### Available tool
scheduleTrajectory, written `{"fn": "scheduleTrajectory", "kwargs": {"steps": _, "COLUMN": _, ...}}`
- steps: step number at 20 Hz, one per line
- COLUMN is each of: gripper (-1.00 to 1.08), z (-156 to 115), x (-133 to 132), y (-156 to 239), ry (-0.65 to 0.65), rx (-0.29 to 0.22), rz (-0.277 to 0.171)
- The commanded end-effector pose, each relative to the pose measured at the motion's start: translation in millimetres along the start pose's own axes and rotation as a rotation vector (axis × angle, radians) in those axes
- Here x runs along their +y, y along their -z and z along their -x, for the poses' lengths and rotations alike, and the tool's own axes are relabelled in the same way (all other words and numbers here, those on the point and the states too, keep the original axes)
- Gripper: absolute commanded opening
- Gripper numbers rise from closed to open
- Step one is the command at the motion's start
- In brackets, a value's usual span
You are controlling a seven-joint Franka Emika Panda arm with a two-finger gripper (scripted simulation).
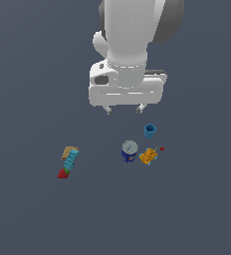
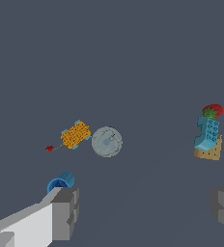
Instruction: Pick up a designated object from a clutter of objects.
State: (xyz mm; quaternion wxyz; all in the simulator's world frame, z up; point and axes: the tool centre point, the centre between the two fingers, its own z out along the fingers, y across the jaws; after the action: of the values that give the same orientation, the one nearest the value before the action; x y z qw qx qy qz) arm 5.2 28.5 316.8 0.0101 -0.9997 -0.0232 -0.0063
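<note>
Both fingers [image 2: 65, 212] of the gripper [image 2: 145, 207] stand spread wide apart with nothing between them, which suits an approach from above and not a grasp in hand. Seen from the wrist view, the nearest thing to them is the light-blue cup [image 2: 61, 183], lying just beside one fingertip. Beyond it sits the designated object, the dark blue can [image 2: 107, 142], upright so that only its silver-grey lid faces the camera; it is off the line between the fingers, so I judge the hand must shift across before it descends. Right beside the can lies the orange-yellow blocky piece [image 2: 75, 135], close enough to crowd a finger on that side, and past it the tiny red bit [image 2: 49, 148]. Well apart from these, the teal bar [image 2: 207, 133] rests over the tan box [image 2: 209, 151] with the strawberry-like piece [image 2: 213, 111] at its end. In the exterior view the gripper [image 1: 124, 109] hangs high above the floor [image 1: 28, 214], the can [image 1: 129, 152] below and slightly beyond it, the cup [image 1: 150, 130] closer under the hand.
</note>
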Motion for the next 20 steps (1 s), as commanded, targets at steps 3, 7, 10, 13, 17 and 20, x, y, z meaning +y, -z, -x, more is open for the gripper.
{"fn": "scheduleTrajectory", "kwargs": {"steps": 3, "gripper": 1.0, "z": -0.1, "x": -0.5, "y": -0.1, "ry": 0.0, "rx": -0.001, "rz": 0.002}}
{"fn": "scheduleTrajectory", "kwargs": {"steps": 7, "gripper": 1.0, "z": -1.0, "x": -4.3, "y": -0.2, "ry": 0.002, "rx": -0.011, "rz": 0.015}}
{"fn": "scheduleTrajectory", "kwargs": {"steps": 10, "gripper": 1.0, "z": -1.1, "x": -5.9, "y": 1.6, "ry": 0.005, "rx": -0.015, "rz": 0.022}}
{"fn": "scheduleTrajectory", "kwargs": {"steps": 13, "gripper": 1.0, "z": -0.9, "x": -5.9, "y": 2.3, "ry": 0.007, "rx": -0.015, "rz": 0.022}}
{"fn": "scheduleTrajectory", "kwargs": {"steps": 17, "gripper": 1.0, "z": -2.3, "x": -6.5, "y": -4.1, "ry": -0.004, "rx": -0.015, "rz": 0.021}}
{"fn": "scheduleTrajectory", "kwargs": {"steps": 20, "gripper": 1.0, "z": -4.5, "x": -8.0, "y": -15.0, "ry": -0.023, "rx": -0.015, "rz": 0.021}}
